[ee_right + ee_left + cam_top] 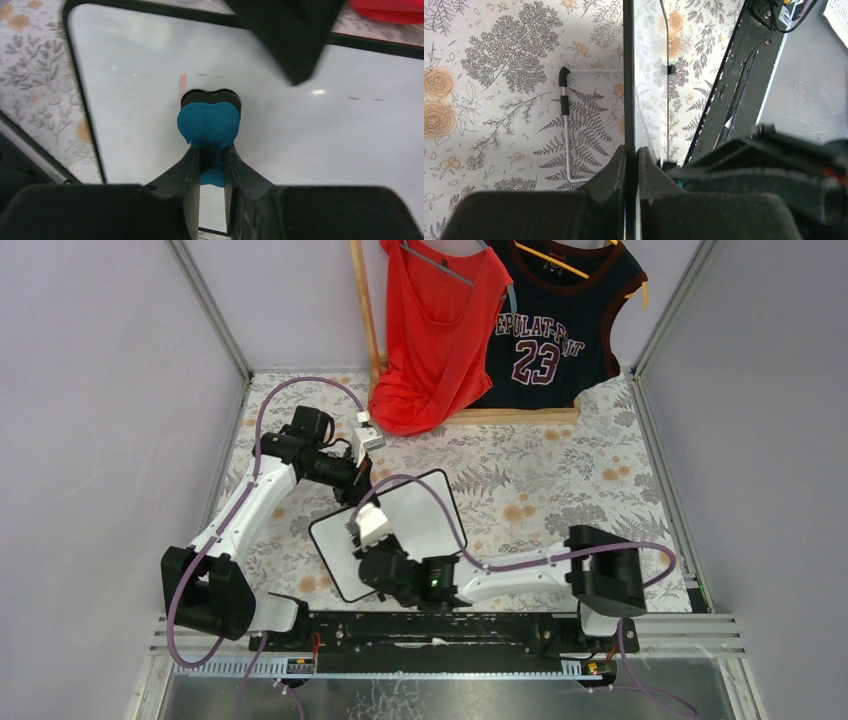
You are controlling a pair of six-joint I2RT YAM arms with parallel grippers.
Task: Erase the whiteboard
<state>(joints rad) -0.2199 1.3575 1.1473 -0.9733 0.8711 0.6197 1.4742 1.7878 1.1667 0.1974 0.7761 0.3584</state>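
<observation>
Right claw [212, 154] with blue eraser [209, 121] on whiteboard [325, 142], left claw [631, 156] on its edge.

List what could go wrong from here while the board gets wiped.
1. The left gripper clamps only the thin edge of the whiteboard; wiping pressure could make the board slip or pivot.
2. The right gripper pinches the blue eraser by a narrow part, so it might twist loose.
3. A faint red mark sits just beside the eraser and could be missed.
</observation>
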